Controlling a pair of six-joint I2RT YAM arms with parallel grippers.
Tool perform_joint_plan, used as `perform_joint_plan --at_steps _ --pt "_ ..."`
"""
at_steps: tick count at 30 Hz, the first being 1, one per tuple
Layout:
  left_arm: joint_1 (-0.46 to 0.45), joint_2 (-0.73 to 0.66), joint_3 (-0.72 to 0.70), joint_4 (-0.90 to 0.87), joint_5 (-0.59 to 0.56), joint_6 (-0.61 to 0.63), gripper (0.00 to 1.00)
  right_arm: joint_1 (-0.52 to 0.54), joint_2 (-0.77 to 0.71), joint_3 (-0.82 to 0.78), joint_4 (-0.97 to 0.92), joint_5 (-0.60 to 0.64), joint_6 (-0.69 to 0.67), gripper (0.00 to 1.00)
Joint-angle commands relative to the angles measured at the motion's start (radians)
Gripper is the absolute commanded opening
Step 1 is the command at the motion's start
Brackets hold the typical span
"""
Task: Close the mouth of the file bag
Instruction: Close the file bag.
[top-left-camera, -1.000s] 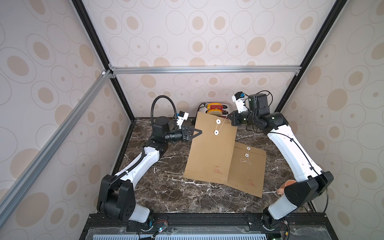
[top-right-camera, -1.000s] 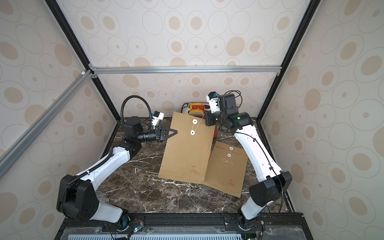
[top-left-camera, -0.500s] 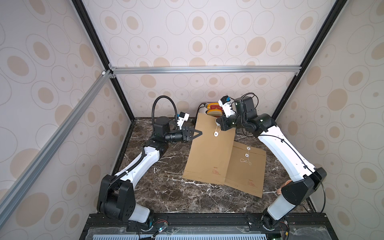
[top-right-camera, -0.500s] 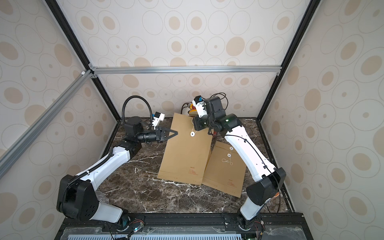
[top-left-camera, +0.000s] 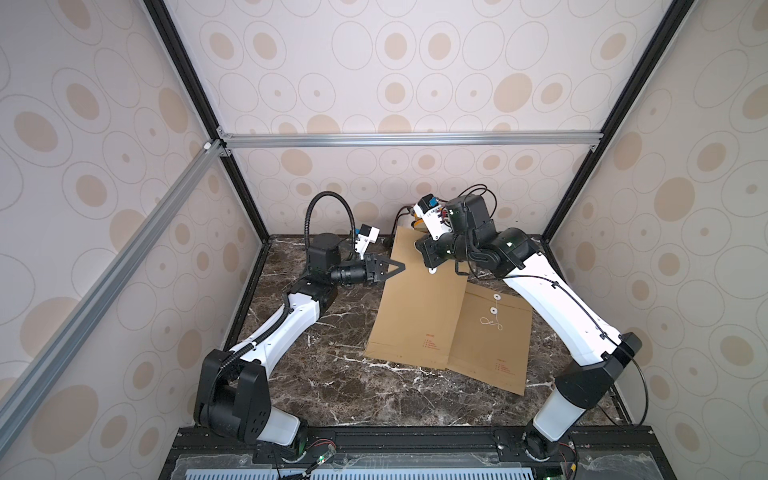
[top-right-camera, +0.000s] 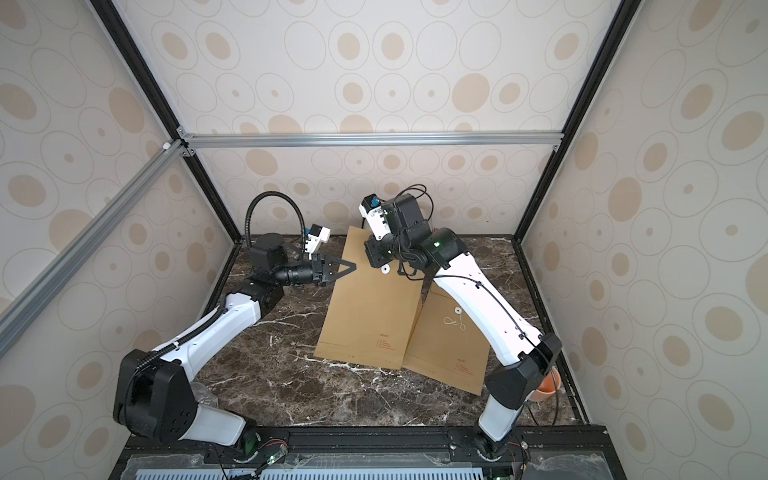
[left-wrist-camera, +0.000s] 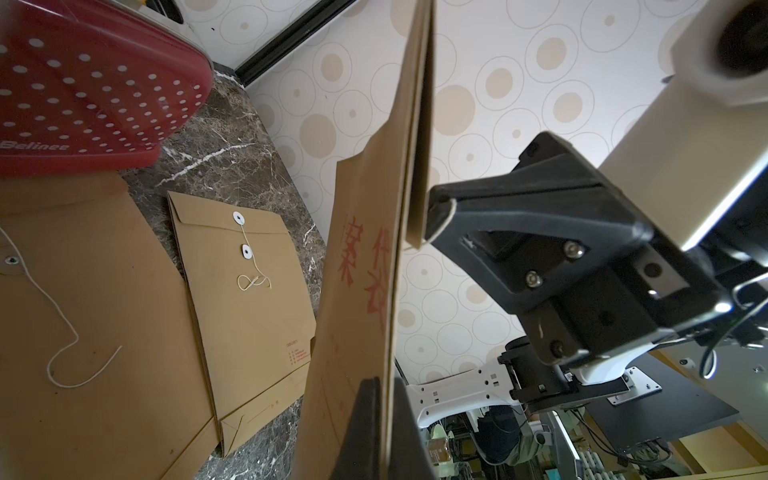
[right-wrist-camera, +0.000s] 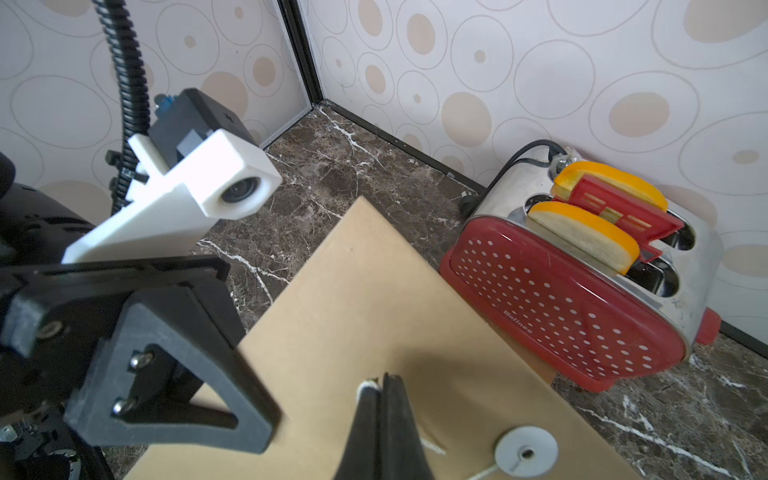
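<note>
Marble, dark with white veins, made the worktop. On it the task's file bag, brown kraft paper, stood propped at a tilt just in front of the red toaster. Its mouth end was raised beside the toaster's dotted side and its bottom end was down on the marble farther off. A second file bag lay flat, farther from the toaster, one long edge passing beneath the raised one.

The left gripper was pressed together on the raised bag's long edge, on the side away from the toaster, and carried it. The right gripper, closer to the toaster, was pinching the thin white string just beside the round button on the bag's face.

To my eye the winding was not yet done. The string looked so fine that it could slide out of that pinch under tension. A hard pull might instead drag the bag out of its single edge grip, or buckle the paper. Swinging wide round the button risked knocking the toaster.
</note>
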Motion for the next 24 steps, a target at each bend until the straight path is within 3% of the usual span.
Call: perform_joint_plan --at_steps 1,10,18,24 --pt "-0.012 -0.021 0.043 0.021 0.014 0.021 0.0 0.028 0.05 0.075 -0.075 0.065 -0.032 0.0" --pt "-0.012 -0.024 0.042 0.027 0.012 0.016 0.0 0.074 0.025 0.043 -0.135 0.122 -0.022 0.0" --pt "-0.012 -0.017 0.014 0.162 0.019 -0.085 0.0 0.112 -0.129 -0.164 -0.084 0.105 0.045 0.0" --pt "-0.013 -0.021 0.012 0.17 0.018 -0.089 0.0 0.112 -0.273 -0.374 0.008 0.143 0.095 0.0"
